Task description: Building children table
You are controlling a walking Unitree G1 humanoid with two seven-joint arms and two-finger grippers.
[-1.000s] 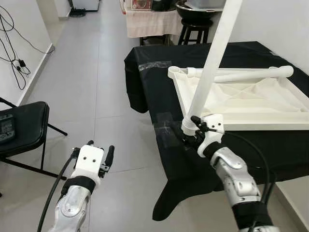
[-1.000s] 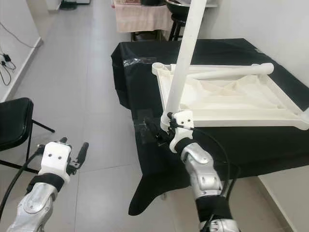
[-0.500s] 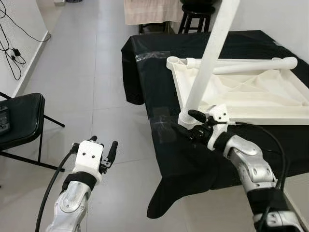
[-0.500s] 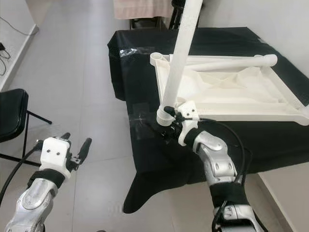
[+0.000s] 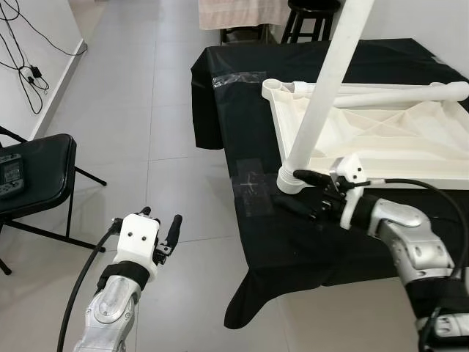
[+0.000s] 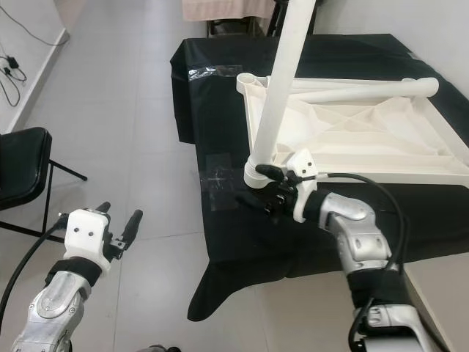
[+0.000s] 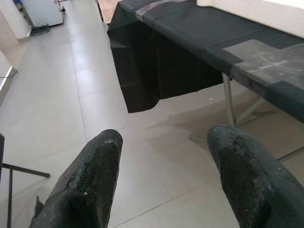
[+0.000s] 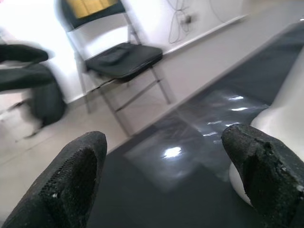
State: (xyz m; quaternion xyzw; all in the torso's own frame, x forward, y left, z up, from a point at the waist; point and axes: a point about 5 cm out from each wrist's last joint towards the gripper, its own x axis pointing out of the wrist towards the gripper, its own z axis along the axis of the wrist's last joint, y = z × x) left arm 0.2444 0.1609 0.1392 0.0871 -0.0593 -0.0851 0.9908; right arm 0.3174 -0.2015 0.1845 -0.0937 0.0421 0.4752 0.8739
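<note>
Here: one upturned tabletop (image 5: 381,139), three legs: one upright (image 5: 322,95), two lying (image 5: 396,92); right gripper (image 5: 293,189) fingers wide beside upright leg's base; left gripper (image 5: 163,223) fingers wide.

Black folding chair (image 5: 37,180), wall cables (image 5: 22,44)

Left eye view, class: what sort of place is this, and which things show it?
Probably a room in a home used as a workspace: a tiled floor, a folding chair, and a black-draped table bearing an upturned white children's table.

Right claw (image 5: 293,189): now open, let go of the leg's base.
Leg (image 5: 325,81): now stands free in the frame's corner.
</note>
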